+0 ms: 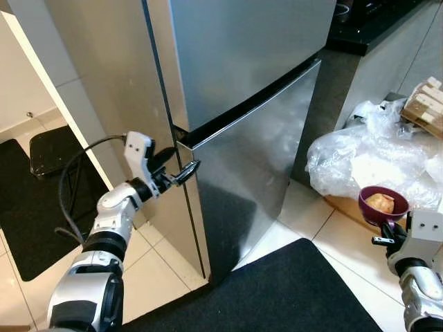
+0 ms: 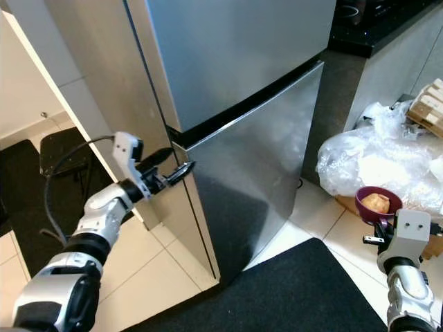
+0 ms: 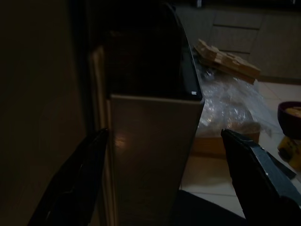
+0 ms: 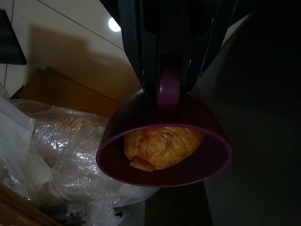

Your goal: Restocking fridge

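A tall steel fridge (image 1: pixel 242 69) stands ahead with both doors closed. My left gripper (image 1: pixel 178 166) is open at the left corner of the lower door (image 1: pixel 256 152), its fingers (image 3: pixel 75 179) straddling the door's edge just under the dark gap between the doors. My right gripper (image 1: pixel 387 232) is low at the right, shut on the handle of a purple bowl (image 1: pixel 383 205). The bowl (image 4: pixel 164 141) holds a yellowish wrapped food item (image 4: pixel 162 146).
A heap of clear plastic wrap (image 1: pixel 374 155) lies on the floor right of the fridge, with wooden slats (image 1: pixel 426 104) behind it. A black mat (image 1: pixel 277 297) covers the tiles in front of the fridge. A dark stool (image 1: pixel 52 149) and mat sit at far left.
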You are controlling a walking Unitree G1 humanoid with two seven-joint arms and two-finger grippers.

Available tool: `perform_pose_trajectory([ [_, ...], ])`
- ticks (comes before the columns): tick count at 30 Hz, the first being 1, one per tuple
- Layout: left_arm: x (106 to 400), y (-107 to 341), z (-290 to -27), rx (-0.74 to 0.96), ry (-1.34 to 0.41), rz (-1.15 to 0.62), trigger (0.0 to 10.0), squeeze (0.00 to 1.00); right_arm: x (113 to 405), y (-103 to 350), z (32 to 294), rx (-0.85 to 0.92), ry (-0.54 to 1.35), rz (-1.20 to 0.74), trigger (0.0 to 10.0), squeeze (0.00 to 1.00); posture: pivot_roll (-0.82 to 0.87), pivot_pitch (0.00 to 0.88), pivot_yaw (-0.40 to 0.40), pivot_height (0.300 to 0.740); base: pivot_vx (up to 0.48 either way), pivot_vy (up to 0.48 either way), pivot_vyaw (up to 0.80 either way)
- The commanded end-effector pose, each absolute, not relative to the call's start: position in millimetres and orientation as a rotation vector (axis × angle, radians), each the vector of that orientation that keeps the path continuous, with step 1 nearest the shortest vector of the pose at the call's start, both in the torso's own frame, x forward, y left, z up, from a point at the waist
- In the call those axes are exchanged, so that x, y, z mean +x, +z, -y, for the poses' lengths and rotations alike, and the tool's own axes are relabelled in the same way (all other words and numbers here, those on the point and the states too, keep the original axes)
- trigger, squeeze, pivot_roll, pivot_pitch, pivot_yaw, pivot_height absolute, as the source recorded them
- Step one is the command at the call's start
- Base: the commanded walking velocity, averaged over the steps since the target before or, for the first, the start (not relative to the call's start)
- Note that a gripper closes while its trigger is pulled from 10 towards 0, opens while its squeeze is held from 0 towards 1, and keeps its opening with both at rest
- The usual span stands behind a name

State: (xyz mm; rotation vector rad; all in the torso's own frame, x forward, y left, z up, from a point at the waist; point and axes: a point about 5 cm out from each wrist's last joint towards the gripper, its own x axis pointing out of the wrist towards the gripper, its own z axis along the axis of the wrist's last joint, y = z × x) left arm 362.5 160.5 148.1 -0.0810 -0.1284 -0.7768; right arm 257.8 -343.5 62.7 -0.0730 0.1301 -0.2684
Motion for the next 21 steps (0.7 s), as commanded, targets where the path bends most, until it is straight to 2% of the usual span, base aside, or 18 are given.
perform_pose_trajectory([
  [1,363.5,148.2,-159.1,-0.067,-0.776,0.125,10.0,0.0,260.0,73.1,346.1,-0.097,-0.257,-0.081,10.0,0.0,-0.14,0.123,0.081,0.739,0.0,0.0,0.0],
  [12,370.2,149.6,-157.3,-0.037,-0.706,0.109,10.0,0.0,259.9,81.6,345.3,-0.11,-0.239,-0.04,10.0,0.0,-0.15,0.147,0.09,0.739,0.0,0.0,0.0],
  [21,378.3,163.0,-134.9,-0.071,-0.725,0.151,10.0,0.0,259.2,89.1,347.7,-0.126,-0.228,-0.021,10.0,0.0,-0.16,0.156,0.087,0.739,0.0,0.0,0.0],
])
